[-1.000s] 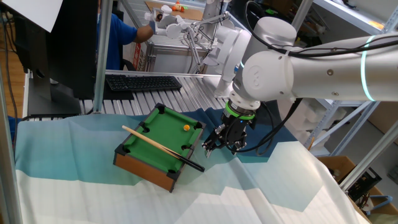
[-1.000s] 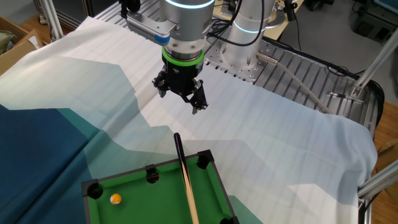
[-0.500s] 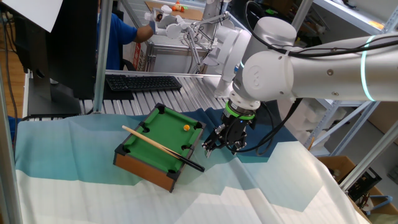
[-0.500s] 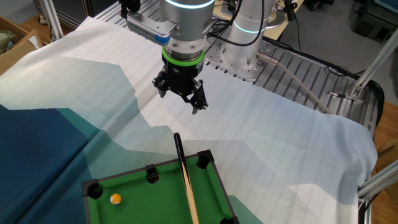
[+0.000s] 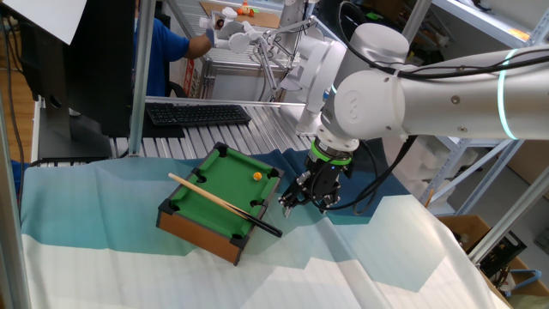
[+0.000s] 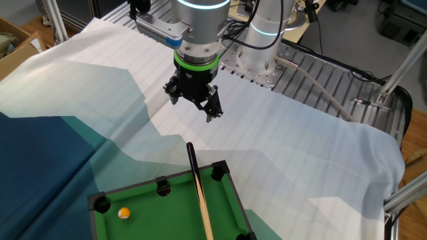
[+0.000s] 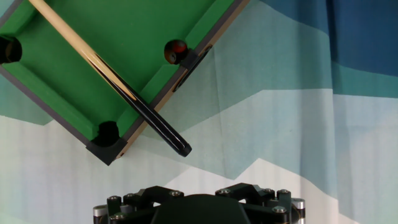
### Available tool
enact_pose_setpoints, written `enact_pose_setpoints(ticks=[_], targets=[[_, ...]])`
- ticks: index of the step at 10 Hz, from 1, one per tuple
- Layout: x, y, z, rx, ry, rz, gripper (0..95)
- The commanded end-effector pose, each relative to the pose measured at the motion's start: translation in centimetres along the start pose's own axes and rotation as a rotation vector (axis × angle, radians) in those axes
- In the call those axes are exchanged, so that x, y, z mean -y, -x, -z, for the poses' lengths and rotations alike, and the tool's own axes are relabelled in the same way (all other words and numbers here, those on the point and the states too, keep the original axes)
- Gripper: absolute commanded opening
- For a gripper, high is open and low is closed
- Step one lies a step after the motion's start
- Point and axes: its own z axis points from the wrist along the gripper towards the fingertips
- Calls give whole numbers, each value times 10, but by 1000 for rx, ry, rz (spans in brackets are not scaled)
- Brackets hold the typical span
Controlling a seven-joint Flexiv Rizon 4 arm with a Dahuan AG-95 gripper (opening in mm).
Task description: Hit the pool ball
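The pool ball [image 5: 257,174], tiny and orange-yellow, lies on the green felt of the miniature pool table [image 5: 225,190] near its far rail. The other fixed view shows the pool ball [image 6: 124,213] close to a corner pocket of the table [image 6: 173,217]. A wooden cue [image 5: 225,204] lies diagonally across the table, its black butt overhanging the corner. My gripper [image 5: 302,202] hangs open and empty above the cloth, just right of that butt. From the other side the gripper [image 6: 192,109] is short of the cue [image 6: 198,190]. The hand view shows the cue [image 7: 112,81] and table [image 7: 124,37]; the ball is out of frame.
A blue, teal and white cloth [image 6: 300,153] covers the table. Behind it are a keyboard [image 5: 197,113], a person in blue [image 5: 163,47] and a metal post [image 5: 141,77]. The arm's base [image 6: 263,33] stands on a slatted metal bench [image 6: 327,83]. A cardboard box [image 6: 13,40] sits at the left.
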Motion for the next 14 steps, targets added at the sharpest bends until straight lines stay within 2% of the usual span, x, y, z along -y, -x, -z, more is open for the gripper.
enact_pose_setpoints(ticks=[1,14], targets=[[0,0,0,34,32,-223,0],[0,0,-1,34,33,-202,0]])
